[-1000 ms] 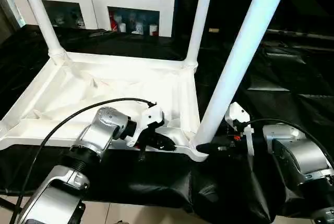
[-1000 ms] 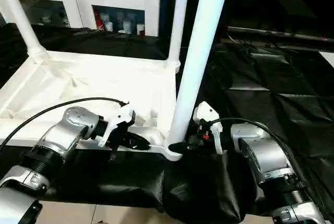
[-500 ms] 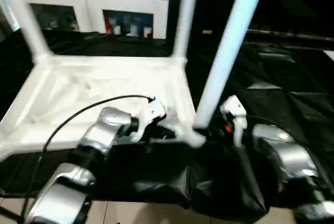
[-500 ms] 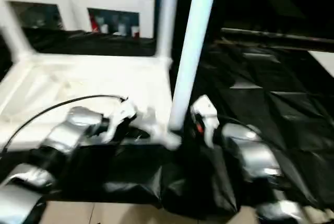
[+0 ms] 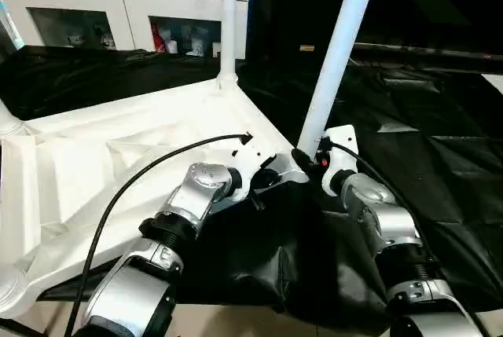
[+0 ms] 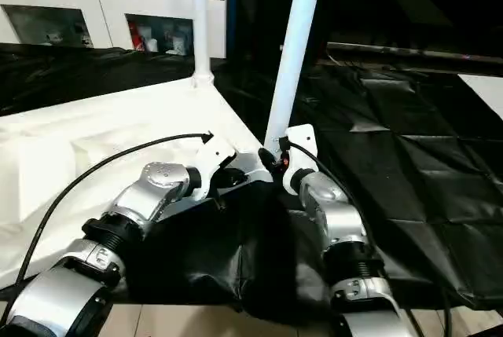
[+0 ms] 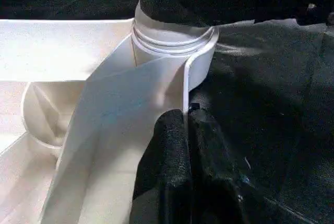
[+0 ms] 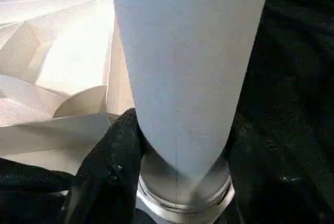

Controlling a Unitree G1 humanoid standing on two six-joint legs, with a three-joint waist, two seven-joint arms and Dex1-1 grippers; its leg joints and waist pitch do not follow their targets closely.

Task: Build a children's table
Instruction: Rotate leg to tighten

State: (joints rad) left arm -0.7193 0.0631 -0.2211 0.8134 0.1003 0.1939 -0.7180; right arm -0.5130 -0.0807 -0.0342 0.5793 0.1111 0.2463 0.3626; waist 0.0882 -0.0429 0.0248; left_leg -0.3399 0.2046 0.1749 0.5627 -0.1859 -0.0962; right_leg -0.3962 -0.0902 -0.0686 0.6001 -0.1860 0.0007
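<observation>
Meanwhile, both forearms converge, right tool [image 5: 308,159] clasping the leg [image 5: 338,54] base.

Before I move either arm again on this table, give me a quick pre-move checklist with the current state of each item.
1. Left gripper pinched on the tabletop rim beside the near corner socket: ok, its fingers are shut on the thin wall.
2. Right gripper around the base of the near leg: ok, a black finger sits on each side of it.
3. Near leg standing in its socket: ok, upright; whether it is fully seated: cannot tell.
4. Far leg standing in its corner socket: ok.
5. Remaining corner sockets fitted: cannot tell, they sit at the frame edge.
6. Black sheet clear of the socket: cannot tell, it bunches under the corner.
</observation>
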